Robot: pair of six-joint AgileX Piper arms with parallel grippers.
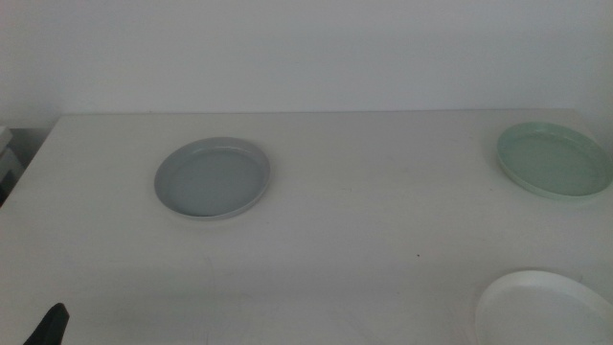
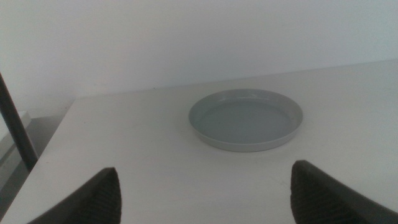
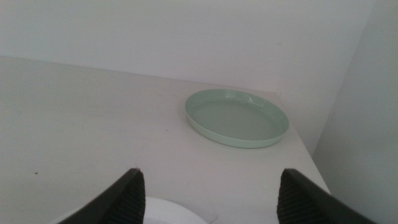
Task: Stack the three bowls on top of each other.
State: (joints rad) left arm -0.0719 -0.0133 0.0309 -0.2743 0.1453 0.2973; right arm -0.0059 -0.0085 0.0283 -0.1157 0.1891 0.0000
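Note:
Three bowls rest apart on the white table (image 1: pixel 364 220). The grey-blue bowl (image 1: pixel 213 179) lies left of centre, the mint green bowl (image 1: pixel 555 159) at the far right, and the white bowl (image 1: pixel 546 309) at the near right corner. My left gripper (image 2: pixel 205 199) is open and empty, well short of the grey-blue bowl (image 2: pixel 246 118); only its dark tip (image 1: pixel 48 328) shows at the bottom left of the middle view. My right gripper (image 3: pixel 208 199) is open and empty, hanging over the rim of the white bowl (image 3: pixel 163 211), with the mint green bowl (image 3: pixel 237 117) farther ahead.
A pale wall (image 1: pixel 306 48) runs behind the table's far edge. The mint green bowl lies close to the table's right edge. A dark slanted bar (image 2: pixel 13 124) and a pale object (image 1: pixel 6 153) stand off the table's left side.

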